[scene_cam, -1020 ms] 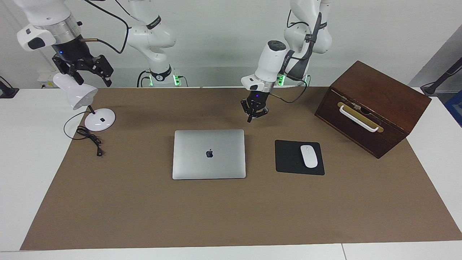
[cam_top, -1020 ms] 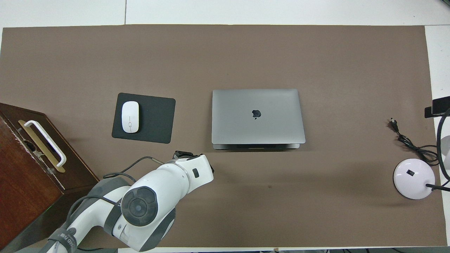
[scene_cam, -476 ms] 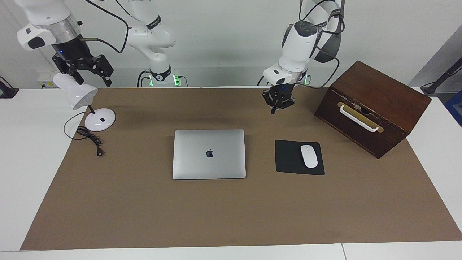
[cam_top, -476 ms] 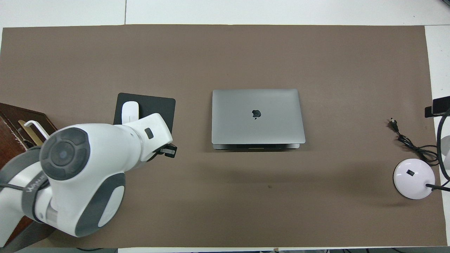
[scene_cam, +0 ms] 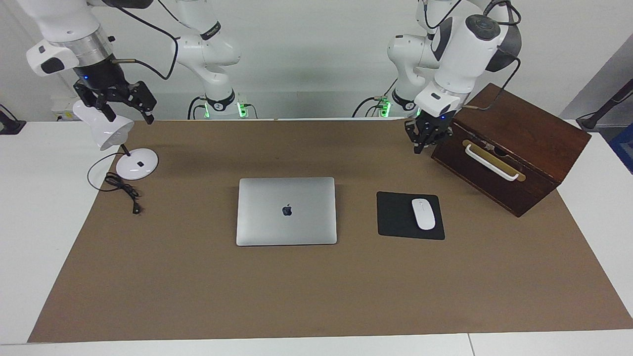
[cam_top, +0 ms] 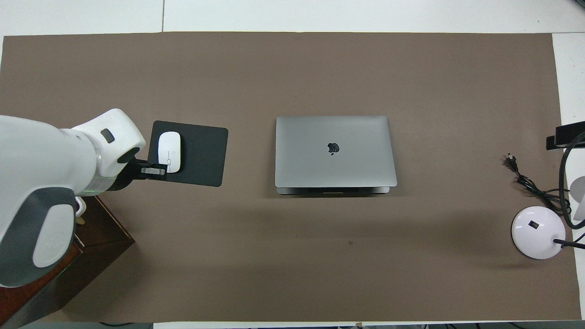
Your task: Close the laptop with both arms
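The silver-grey laptop [scene_cam: 286, 211] lies flat on the brown mat with its lid down and the dark apple logo facing up; the overhead view shows the laptop [cam_top: 335, 151] shut on its base. Neither gripper touches it. My left gripper [scene_cam: 424, 141] hangs raised by the corner of the wooden box, well away from the laptop toward the left arm's end; from above, the left gripper [cam_top: 155, 170] overlaps the mouse pad's edge. At the right arm's end, my right gripper [scene_cam: 126, 110] stands open in the air just above the lamp head, with nothing between its fingers.
A dark wooden box [scene_cam: 514, 143] with a white handle stands at the left arm's end. A black mouse pad [scene_cam: 395, 217] with a white mouse [scene_cam: 423, 213] lies beside the laptop. A white desk lamp [scene_cam: 137, 163] and its loose cable [scene_cam: 123, 190] sit at the right arm's end.
My left arm has swung up and away from beside the laptop's hinge edge toward the wooden box. The laptop has stayed shut and still. The right gripper has barely shifted.
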### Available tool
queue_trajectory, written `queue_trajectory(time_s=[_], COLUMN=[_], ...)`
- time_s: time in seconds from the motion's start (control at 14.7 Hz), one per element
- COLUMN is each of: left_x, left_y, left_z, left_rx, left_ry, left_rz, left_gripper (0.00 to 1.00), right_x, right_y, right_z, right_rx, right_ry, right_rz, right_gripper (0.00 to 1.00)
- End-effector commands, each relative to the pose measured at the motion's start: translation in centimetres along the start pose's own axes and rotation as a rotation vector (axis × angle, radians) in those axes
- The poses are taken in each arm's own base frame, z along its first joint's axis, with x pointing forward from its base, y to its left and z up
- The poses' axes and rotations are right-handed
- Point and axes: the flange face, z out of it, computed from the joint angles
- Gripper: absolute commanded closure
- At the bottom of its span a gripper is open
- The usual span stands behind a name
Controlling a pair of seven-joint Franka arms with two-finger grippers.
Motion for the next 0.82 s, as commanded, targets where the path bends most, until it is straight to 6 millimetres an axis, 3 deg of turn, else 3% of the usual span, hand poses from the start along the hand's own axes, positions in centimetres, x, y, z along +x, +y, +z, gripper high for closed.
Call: queue_trajectory(time_s=[0.0,0.14,0.34,0.61,0.75], left_x=[1.0,1.5,1.5,2.5,3.7], left_y=[-3.0,-6.0,-8.7,-11.0,-11.0], left_z=[-3.0,-3.6,-4.5,-7.0,-8.9], left_rx=[0.051,0.057,0.062,0.084,0.084], left_ry=[-0.007,-0.009,0.003,0.015,0.010], left_rz=[-0.036,-0.090,-0.144,-0.180,-0.179], left_gripper=[0.00,0.00,0.00,0.00,0.00], right_x=[-0.6,-0.6,-0.6,-0.6,-0.7], right_y=[0.1,0.2,0.2,0.0,0.0], right_z=[0.3,0.3,0.3,0.3,0.2], right_rx=[-0.007,-0.007,-0.007,-0.007,-0.005], right_ry=[0.011,0.011,0.011,0.011,0.012], right_rz=[0.009,0.011,0.009,0.008,0.008], right_gripper=[0.00,0.00,0.00,0.00,0.00])
